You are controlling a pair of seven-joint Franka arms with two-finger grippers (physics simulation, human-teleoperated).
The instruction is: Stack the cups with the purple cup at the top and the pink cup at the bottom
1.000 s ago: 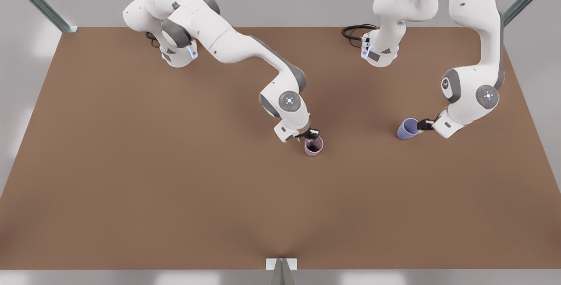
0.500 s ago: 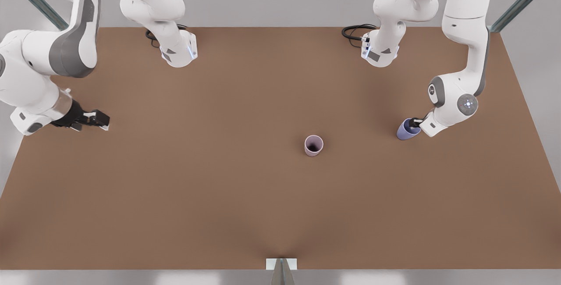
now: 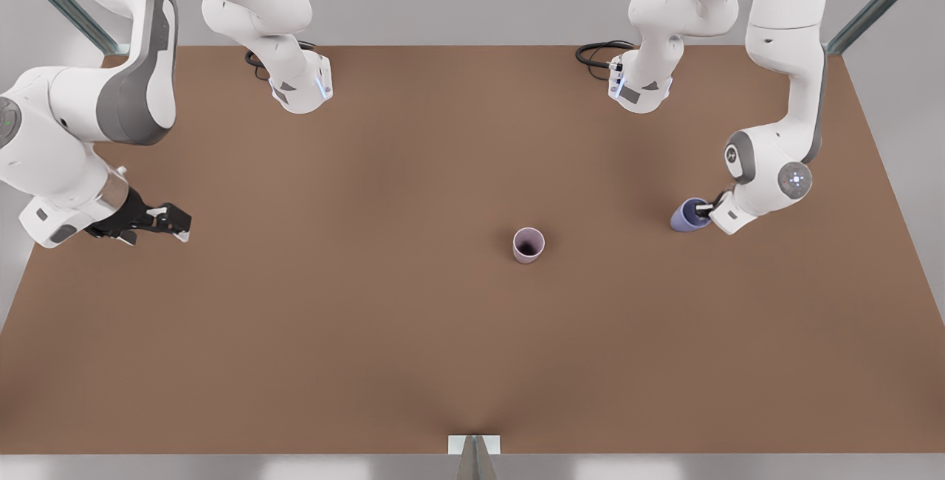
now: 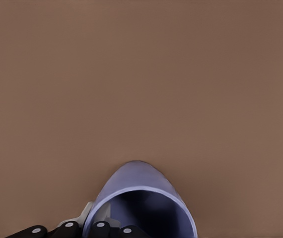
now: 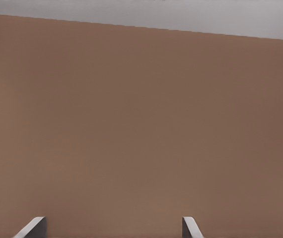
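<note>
The pink cup (image 3: 528, 245) stands upright and alone near the table's middle, mouth up. The purple cup (image 3: 688, 216) is tilted at the front view's right. My left gripper (image 3: 705, 209) is shut on its rim. In the left wrist view the purple cup (image 4: 141, 203) shows its open mouth, with the left gripper (image 4: 98, 220) pinching the wall, one finger inside and one outside. My right gripper (image 3: 177, 223) hangs open at the front view's far left, far from both cups. Its fingertips (image 5: 32, 228) frame bare table.
The brown table (image 3: 369, 332) is bare between the two cups. Both arm bases (image 3: 299, 88) (image 3: 638, 88) stand at the far edge, with a black cable (image 3: 598, 55) by each. A metal bracket (image 3: 474, 444) sits at the near edge.
The right gripper let go of the pink cup and swung away to the front view's far left, then sank a little. The purple cup has shifted slightly in the left gripper's hold.
</note>
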